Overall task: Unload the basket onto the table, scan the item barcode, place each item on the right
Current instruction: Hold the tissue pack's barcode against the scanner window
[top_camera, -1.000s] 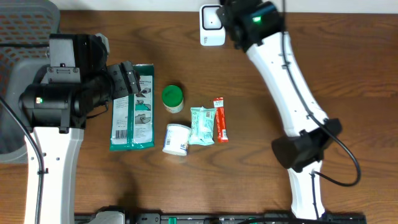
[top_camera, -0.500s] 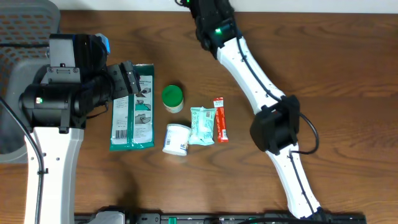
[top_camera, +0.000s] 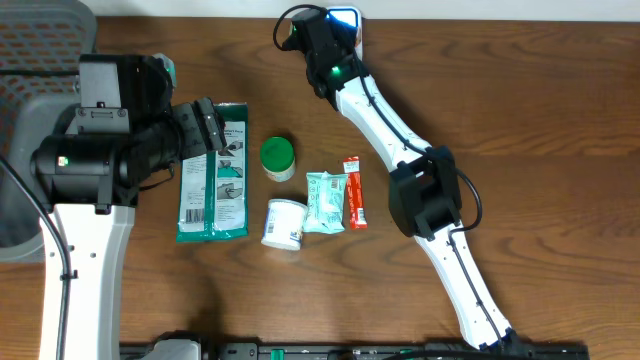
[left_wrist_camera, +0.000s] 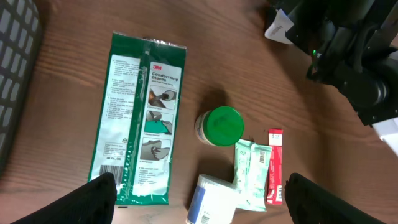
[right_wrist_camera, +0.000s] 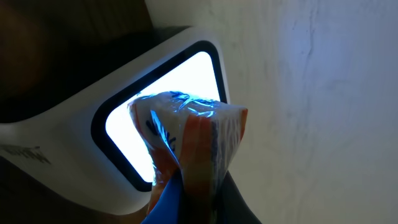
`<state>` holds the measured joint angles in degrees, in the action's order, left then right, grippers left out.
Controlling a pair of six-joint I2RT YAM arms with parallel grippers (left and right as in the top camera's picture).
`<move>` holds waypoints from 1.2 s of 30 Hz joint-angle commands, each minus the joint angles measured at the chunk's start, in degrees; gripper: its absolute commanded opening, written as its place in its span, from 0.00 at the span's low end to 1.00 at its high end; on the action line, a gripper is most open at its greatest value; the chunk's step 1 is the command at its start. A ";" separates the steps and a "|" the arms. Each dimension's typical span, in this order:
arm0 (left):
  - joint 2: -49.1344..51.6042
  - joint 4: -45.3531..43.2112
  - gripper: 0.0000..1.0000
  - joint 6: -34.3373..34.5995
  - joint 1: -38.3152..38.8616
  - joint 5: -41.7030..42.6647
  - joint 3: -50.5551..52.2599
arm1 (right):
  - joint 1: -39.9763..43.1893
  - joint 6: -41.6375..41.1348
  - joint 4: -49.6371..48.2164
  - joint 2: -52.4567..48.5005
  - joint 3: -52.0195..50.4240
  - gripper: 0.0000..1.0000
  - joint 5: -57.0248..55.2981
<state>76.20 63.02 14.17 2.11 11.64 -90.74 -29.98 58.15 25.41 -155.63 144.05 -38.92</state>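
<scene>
Far edge of the table (top_camera: 560,150). Right arm stretched out to the scanner (top_camera: 347,17), whose window is lit.

- Right gripper (right_wrist_camera: 186,196): pinched tight on 1 packet (right_wrist_camera: 199,134) with an orange, white and blue crinkled wrapper. Only the near end is clamped; the rest sticks out past the fingertips.
- Key relation: the packet's long axis runs straight out from the fingers toward the lit window, and its free end sits directly in front of the glass, very close. Touching or just clear, cannot tell.
- Barcode not visible from the wrist view, so which face is turned to the window is unknown. Judgement: if no read comes, a small roll of the wrist or a slight pull-back would offer another face. No reach is needed, as the item is already at the reader.
- Left gripper (left_wrist_camera: 200,179): jaws spread wide and holding nothing, hovering at the left over the spare goods and well apart from the scanner. The right arm is the only one placed for this step.
- 5 items on the wood below it: green gloves pack (left_wrist_camera: 140,118), green-lidded jar (left_wrist_camera: 221,124), white tub (left_wrist_camera: 211,202), mint sachet (left_wrist_camera: 252,171), red stick (left_wrist_camera: 274,165).
</scene>
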 commanded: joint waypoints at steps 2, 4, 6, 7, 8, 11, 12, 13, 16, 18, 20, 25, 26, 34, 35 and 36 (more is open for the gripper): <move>-0.22 0.15 0.86 0.09 0.11 -0.37 0.22 | -0.46 6.03 -0.13 -0.33 1.03 0.01 -0.44; -0.22 0.15 0.86 0.09 0.11 -0.35 0.22 | -0.46 8.46 -0.81 -0.33 1.03 0.01 -0.48; -0.22 0.15 0.86 0.09 0.11 -0.37 0.22 | -0.46 10.36 -0.94 -0.33 1.03 0.01 -0.48; -0.22 0.15 0.86 0.09 0.11 -0.37 0.22 | -0.46 10.95 -0.92 -0.33 1.03 0.01 -0.50; -0.22 0.15 0.86 0.09 0.11 -0.37 0.22 | -0.46 10.99 -0.90 -0.33 1.03 0.01 -1.01; -0.22 0.15 0.86 0.09 0.11 -0.37 0.22 | -0.44 10.54 -0.44 -0.33 1.03 0.01 -1.33; -0.22 0.15 0.86 0.09 0.11 -0.37 0.22 | -0.42 9.79 -0.33 -0.33 1.01 0.01 -1.27; -0.22 0.15 0.86 0.09 0.11 -0.37 0.22 | -0.39 8.83 -0.28 -0.35 1.01 0.01 -1.09; -0.22 0.15 0.86 0.09 0.11 -0.37 0.22 | -0.26 7.15 -0.22 -0.35 0.92 0.01 -1.05; -0.22 0.15 0.86 0.09 0.11 -0.37 0.22 | -0.20 7.02 -0.07 -0.35 0.92 0.01 -0.74; -0.22 0.15 0.86 0.09 0.11 -0.37 0.22 | -0.11 7.02 0.42 -0.35 0.92 0.01 -0.15; -0.22 0.15 0.86 0.09 0.11 -0.37 0.22 | -0.07 7.02 1.03 -0.35 0.92 0.01 0.02; -0.22 0.15 0.86 0.09 0.11 -0.35 0.22 | -0.07 7.02 1.03 -0.35 0.92 0.01 0.04; -0.22 0.15 0.86 0.09 0.11 -0.37 0.22 | 0.61 -0.44 1.42 -0.35 0.92 0.01 1.70; -0.22 0.15 0.86 0.09 0.11 -0.37 0.22 | 0.85 -1.25 1.90 -0.35 0.92 0.01 2.40; -0.22 0.15 0.86 0.09 0.11 -0.37 0.22 | 1.05 -1.42 2.36 -0.35 0.92 0.01 2.69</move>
<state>76.20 63.02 14.17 2.09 11.64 -90.74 -29.80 60.40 26.33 -155.63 144.33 -38.48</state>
